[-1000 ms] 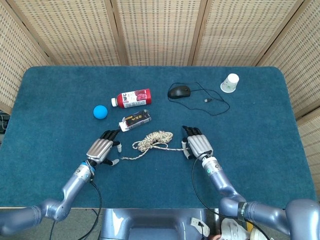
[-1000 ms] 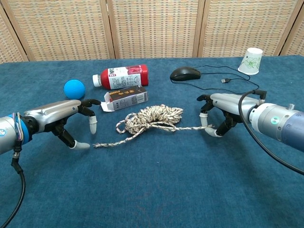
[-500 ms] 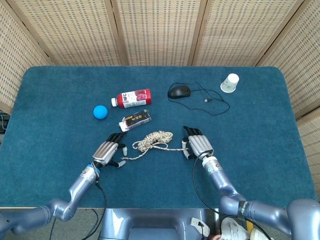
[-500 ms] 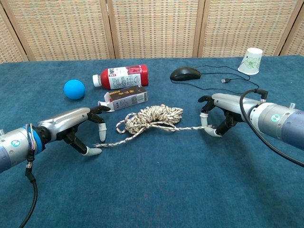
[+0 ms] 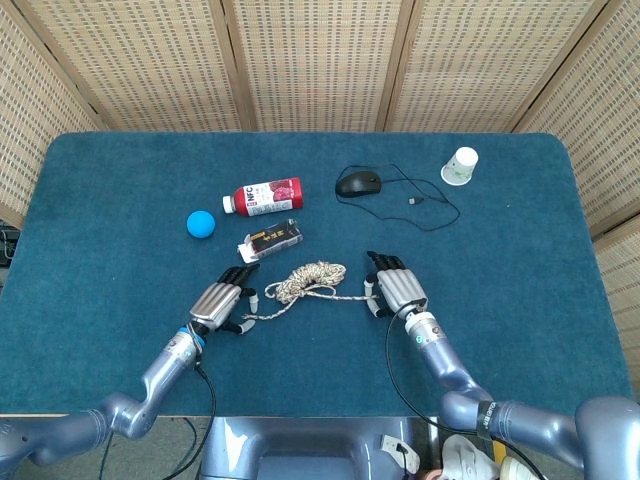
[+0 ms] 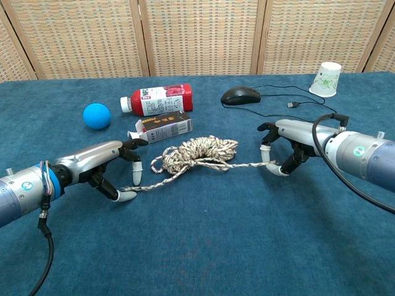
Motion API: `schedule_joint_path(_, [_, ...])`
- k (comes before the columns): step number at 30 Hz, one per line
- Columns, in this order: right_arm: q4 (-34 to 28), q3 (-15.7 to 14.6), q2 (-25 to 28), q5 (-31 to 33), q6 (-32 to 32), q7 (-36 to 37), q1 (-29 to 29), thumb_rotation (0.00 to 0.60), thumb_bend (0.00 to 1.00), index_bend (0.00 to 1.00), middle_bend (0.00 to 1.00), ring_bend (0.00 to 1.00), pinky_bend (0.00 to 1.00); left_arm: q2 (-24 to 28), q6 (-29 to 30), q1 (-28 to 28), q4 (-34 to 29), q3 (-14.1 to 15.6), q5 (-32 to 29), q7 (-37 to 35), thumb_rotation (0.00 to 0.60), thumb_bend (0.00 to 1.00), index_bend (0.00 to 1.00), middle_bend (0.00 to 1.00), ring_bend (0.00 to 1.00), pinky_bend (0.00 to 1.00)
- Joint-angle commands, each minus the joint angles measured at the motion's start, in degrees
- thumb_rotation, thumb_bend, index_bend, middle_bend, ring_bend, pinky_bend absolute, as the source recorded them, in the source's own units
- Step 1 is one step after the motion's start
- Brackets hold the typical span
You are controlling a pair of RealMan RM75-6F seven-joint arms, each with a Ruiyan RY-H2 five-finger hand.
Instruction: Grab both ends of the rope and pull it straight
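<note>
The rope [image 5: 308, 278] lies on the blue table as a loose coil [image 6: 199, 151], with one strand running out to each side. My left hand [image 5: 222, 303] hovers over the left end [image 6: 131, 187]. That end lies in the gap between its thumb and fingertips [image 6: 137, 179], which stay apart. My right hand [image 5: 396, 288] sits at the right end [image 6: 273, 164] with its fingers arched over it. Its thumb [image 6: 279, 172] is beside the strand, pinching it against a fingertip.
Behind the rope lies a small box [image 6: 162, 127], with a red juice bottle [image 6: 157, 98] on its side and a blue ball [image 6: 97, 115] further back left. A black mouse [image 6: 241, 94] with its cable and a paper cup [image 6: 326, 78] sit at the back right.
My left hand has slid right, bringing its thumb and fingertips around the rope's left end. The right hand and the rope have stayed put.
</note>
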Motion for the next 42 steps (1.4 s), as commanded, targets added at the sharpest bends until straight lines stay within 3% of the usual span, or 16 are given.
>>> schedule_joint_path(1, [-0.2, 0.0, 0.1, 0.0, 0.1, -0.1, 0.0, 0.600, 0.45, 0.70, 0.00, 0.00, 0.00, 0.5, -0.3, -0.2, -0.5, -0.1, -0.3, 0.0, 0.600, 0.38, 0.57, 0.00, 0.00, 0.00])
schedule_joint_path(11, [-0.5, -0.3, 0.3, 0.3, 0.6, -0.6, 0.0, 0.600, 0.45, 0.70, 0.00, 0.00, 0.00, 0.8, -1.5, -0.7, -0.8, -0.3, -1.3, 1.5, 0.600, 0.38, 0.57, 0.00, 0.00, 0.00])
schedule_joint_path(20, [-0.8, -0.4, 0.5, 0.3, 0.9, -0.8, 0.0, 0.600, 0.45, 0.70, 0.00, 0.00, 0.00, 0.3, -1.0, -0.7, -0.3, -0.5, -1.6, 1.8, 0.600, 0.41, 0.69, 0.00, 0.00, 0.00])
schedule_joint_path(30, [-0.8, -0.6, 0.4, 0.0, 1.4, -1.2, 0.1, 0.600, 0.45, 0.70, 0.00, 0.00, 0.00, 0.4, 0.0, -0.6, 0.4, -0.6, -1.5, 2.6, 0.600, 0.43, 0.71, 0.00, 0.00, 0.00])
schedule_joint_path(36, [-1.5, -0.5, 1.5, -1.0, 2.5, -1.5, -0.1, 0.600, 0.45, 0.70, 0.00, 0.00, 0.00, 1.9, 2.8, -0.3, 2.2, -0.6, -0.2, 5.1, 0.600, 0.43, 0.79, 0.00, 0.00, 0.00])
schedule_joint_path(42, [-2.0, -0.3, 4.4, -2.2, 4.0, -1.7, -0.7, 0.600, 0.45, 0.70, 0.00, 0.00, 0.00, 6.7, 7.9, 1.4, 4.5, -0.9, 1.1, 7.4, 0.600, 0.44, 0.85, 0.00, 0.00, 0.00])
